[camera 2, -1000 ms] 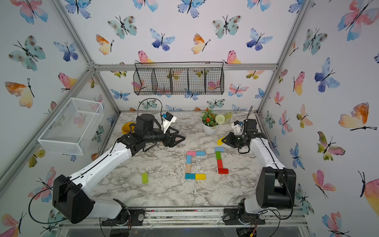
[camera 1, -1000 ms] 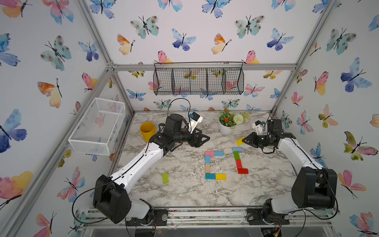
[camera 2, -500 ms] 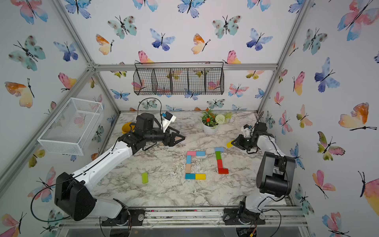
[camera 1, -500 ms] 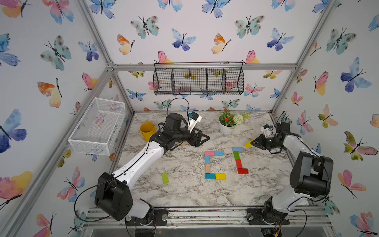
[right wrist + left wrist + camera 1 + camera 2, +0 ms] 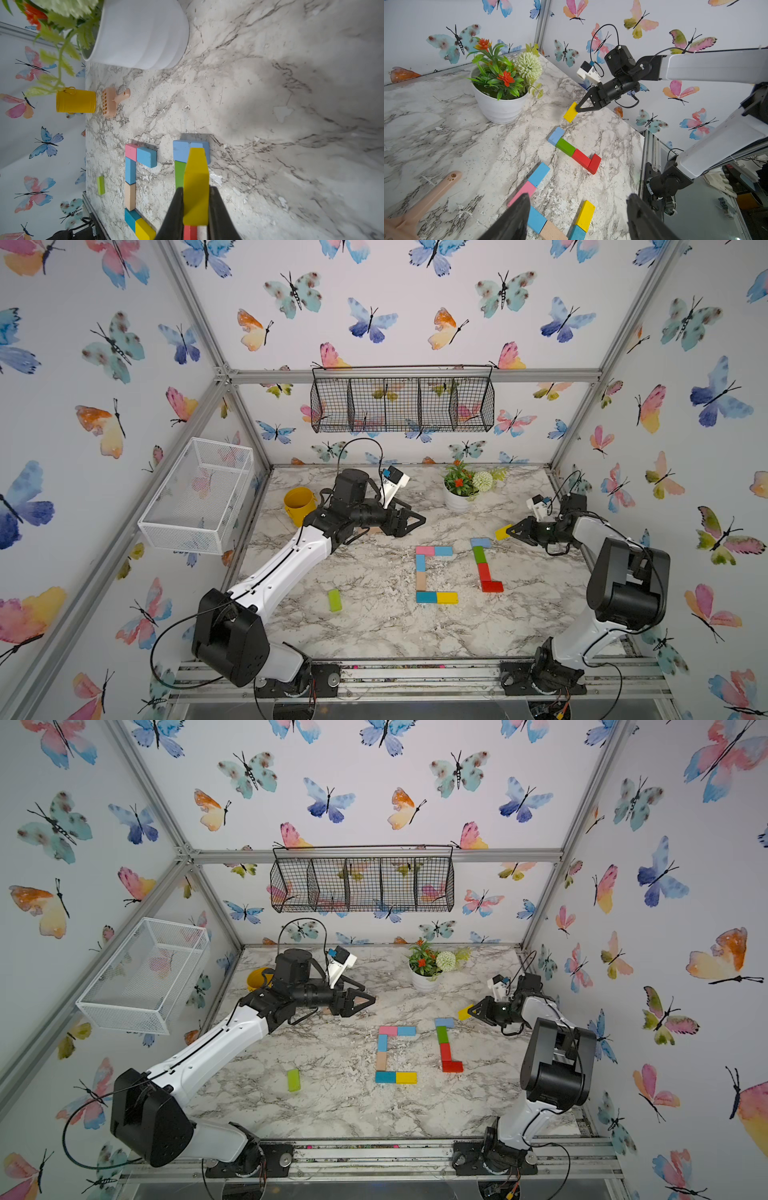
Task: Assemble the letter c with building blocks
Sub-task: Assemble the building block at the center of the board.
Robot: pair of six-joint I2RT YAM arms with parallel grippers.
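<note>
Several building blocks lie flat in a C outline (image 5: 420,572) at mid table: pink, blue, light blue, tan, teal and yellow. To its right stands a column (image 5: 482,564) of light blue, green and red blocks with a red foot. Just above and right of that column's light blue end, my right gripper (image 5: 512,531) (image 5: 196,189) is shut on a yellow block (image 5: 503,531) (image 5: 196,176). A lime green block (image 5: 334,600) lies alone at the front left. My left gripper (image 5: 417,522) (image 5: 577,197) hovers open and empty behind the C outline.
A white flower pot (image 5: 455,502) stands at the back, a yellow cup (image 5: 298,506) at the back left with a tan slotted scoop (image 5: 110,101) beside it. A white wire basket (image 5: 199,497) hangs on the left wall, a black one (image 5: 401,402) on the back wall.
My right arm has swung its elbow toward the back wall, drawing the gripper and yellow block slightly to the right. The left gripper has hardly moved.
</note>
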